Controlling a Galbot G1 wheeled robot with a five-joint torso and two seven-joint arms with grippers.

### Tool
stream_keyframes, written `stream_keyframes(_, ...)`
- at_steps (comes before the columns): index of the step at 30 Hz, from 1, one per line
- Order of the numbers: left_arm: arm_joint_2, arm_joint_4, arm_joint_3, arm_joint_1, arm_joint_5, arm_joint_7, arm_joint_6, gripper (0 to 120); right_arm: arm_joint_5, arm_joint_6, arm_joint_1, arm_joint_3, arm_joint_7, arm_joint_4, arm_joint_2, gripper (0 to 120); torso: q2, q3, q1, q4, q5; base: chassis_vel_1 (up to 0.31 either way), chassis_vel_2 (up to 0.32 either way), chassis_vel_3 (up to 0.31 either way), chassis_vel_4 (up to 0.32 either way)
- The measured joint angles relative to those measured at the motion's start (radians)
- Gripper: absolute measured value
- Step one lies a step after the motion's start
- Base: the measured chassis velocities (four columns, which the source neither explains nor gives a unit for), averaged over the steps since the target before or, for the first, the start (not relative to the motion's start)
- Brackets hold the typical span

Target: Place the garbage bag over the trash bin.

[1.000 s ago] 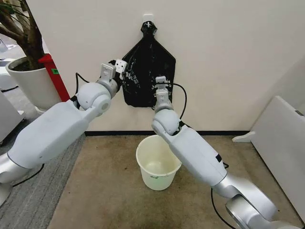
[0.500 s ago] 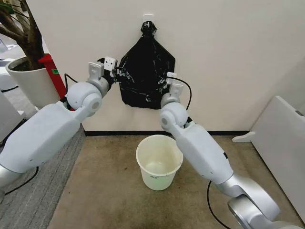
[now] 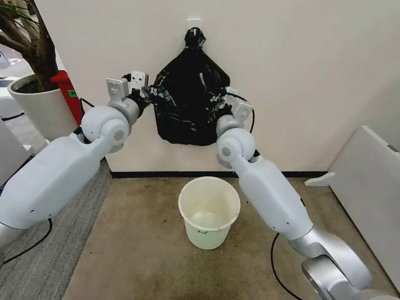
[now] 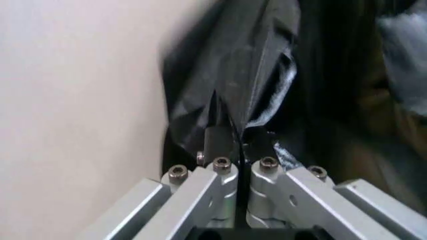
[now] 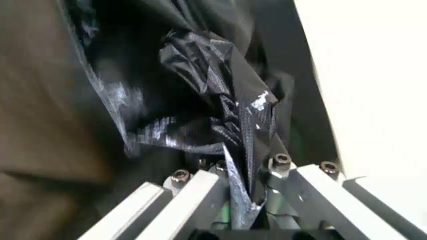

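Observation:
The garbage bag [image 3: 187, 100] is glossy, crinkled black plastic against the wall, its top gathered into a knot at a wall hook [image 3: 194, 37]. My left gripper [image 3: 152, 92] is shut on the bag's left edge and my right gripper [image 3: 220, 100] is shut on its right edge, so the plastic is stretched wide between them. In the left wrist view the fingers [image 4: 215, 142] pinch a fold of the bag [image 4: 267, 60]. In the right wrist view the plastic [image 5: 200, 75] is clamped between the closed jaws. The cream-white trash bin [image 3: 209, 212] stands open on the floor below the bag.
A large white plant pot [image 3: 44, 109] and a red container [image 3: 70, 94] stand at the left by the wall. A white panel [image 3: 369, 187] leans at the right. Grey carpet [image 3: 37, 262] borders the brown floor around the bin.
Both grippers have moved apart while holding the bag's edges. The bag has gone from a flat pentagon shape to a wider, bulging, rumpled one.

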Motion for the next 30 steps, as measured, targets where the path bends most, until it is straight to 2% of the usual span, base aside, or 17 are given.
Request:
stream_keyframes(1,0.000,0.000,0.000,0.000,0.000,0.000,0.000,0,0.000,0.000,0.000,0.000,0.000,0.000,0.000,0,0.000,0.000,0.000,0.0000,0.0000,0.000,0.000,0.000,0.000)
stream_keyframes(3,0.035,-0.086,-0.042,0.146,-0.002,-0.015,0.010,0,0.016,-0.002,-0.110,0.005,-0.011,0.051,-0.041,0,0.000,0.000,0.000,-0.0001,0.0005,0.000,0.000,0.000,0.000)
stream_keyframes(4,0.046,-0.110,-0.061,0.204,0.001,-0.013,0.009,0,0.020,-0.002,-0.138,0.012,-0.017,0.075,-0.054,0,0.000,0.000,0.000,0.0002,-0.0006,0.000,0.000,0.000,0.000)
stream_keyframes(5,0.056,-0.128,-0.080,0.252,0.004,-0.012,0.005,0,0.028,-0.002,-0.161,0.020,-0.019,0.102,-0.066,0,0.000,0.000,0.000,0.0001,-0.0011,0.000,0.000,0.000,0.000)
stream_keyframes(7,0.077,-0.148,-0.107,0.299,0.007,-0.003,-0.008,0,0.046,-0.001,-0.175,0.027,-0.018,0.153,-0.083,0,0.000,0.000,0.000,0.0005,0.0003,0.000,0.000,0.000,0.000)
stream_keyframes(10,0.098,-0.164,-0.117,0.297,0.007,0.011,-0.025,0,0.067,-0.002,-0.171,0.029,-0.007,0.199,-0.095,0,0.000,0.000,0.000,0.0004,-0.0005,0.000,0.000,0.000,0.000)
stream_keyframes(12,0.117,-0.186,-0.130,0.278,-0.013,0.020,-0.042,0,0.097,-0.003,-0.159,0.029,0.008,0.246,-0.111,0,0.000,0.000,0.000,0.0002,0.0004,0.000,0.000,0.000,0.000)
stream_keyframes(16,0.152,-0.223,-0.149,0.248,-0.061,0.036,-0.071,0,0.173,-0.015,-0.136,0.044,0.027,0.329,-0.162,0,0.000,0.000,0.000,0.0003,0.0000,0.000,0.000,0.000,0.000)
stream_keyframes(20,0.218,-0.282,-0.166,0.221,-0.077,0.070,-0.162,0,0.318,-0.053,-0.110,0.108,0.028,0.434,-0.262,0,0.000,0.000,0.000,0.0001,0.0001,0.000,0.000,0.000,0.000)
stream_keyframes(24,0.284,-0.384,-0.218,0.229,-0.143,0.085,-0.177,0,0.539,-0.076,-0.109,0.207,0.040,0.529,-0.388,0,0.000,0.000,0.000,0.0004,0.0003,0.000,0.000,0.000,0.000)
stream_keyframes(25,0.284,-0.384,-0.218,0.229,-0.143,0.085,-0.177,0,0.539,-0.076,-0.109,0.207,0.040,0.529,-0.388,0,0.000,0.000,0.000,0.0004,0.0003,0.000,0.000,0.000,0.000)
stream_keyframes(30,0.337,-0.487,-0.242,0.267,-0.180,0.115,-0.242,0,0.756,-0.083,-0.145,0.315,0.051,0.654,-0.534,0,0.000,0.000,0.000,0.0000,-0.0001,0.000,0.000,0.000,0.000)
